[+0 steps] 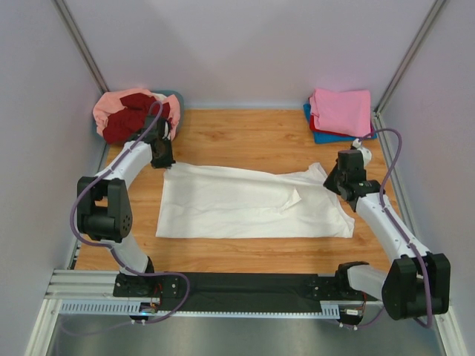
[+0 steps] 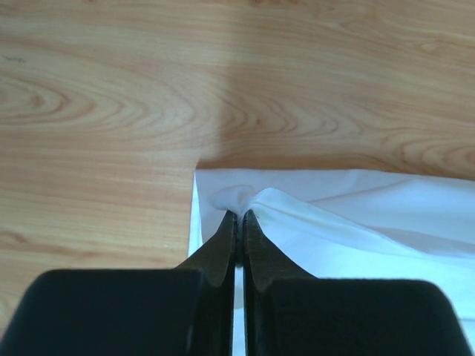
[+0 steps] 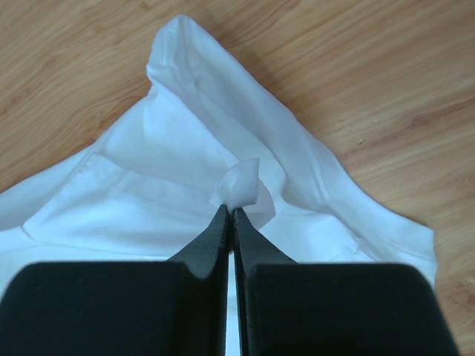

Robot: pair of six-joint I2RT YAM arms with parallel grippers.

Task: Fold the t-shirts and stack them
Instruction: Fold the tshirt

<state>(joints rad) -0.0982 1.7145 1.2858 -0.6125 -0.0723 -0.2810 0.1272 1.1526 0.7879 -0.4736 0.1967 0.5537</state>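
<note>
Lying spread mid-desk (image 1: 245, 137): shirt (image 1: 245, 208), long axis running left to right. Pinching its far-left corner in left jaws, its far-right edge in right jaws, each arm working its own end.

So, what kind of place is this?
Likely a robot lab cell: pale panel walls enclose a wooden tabletop, left arm and right arm are mounted on a metal rail, a white t-shirt lies spread.
</note>
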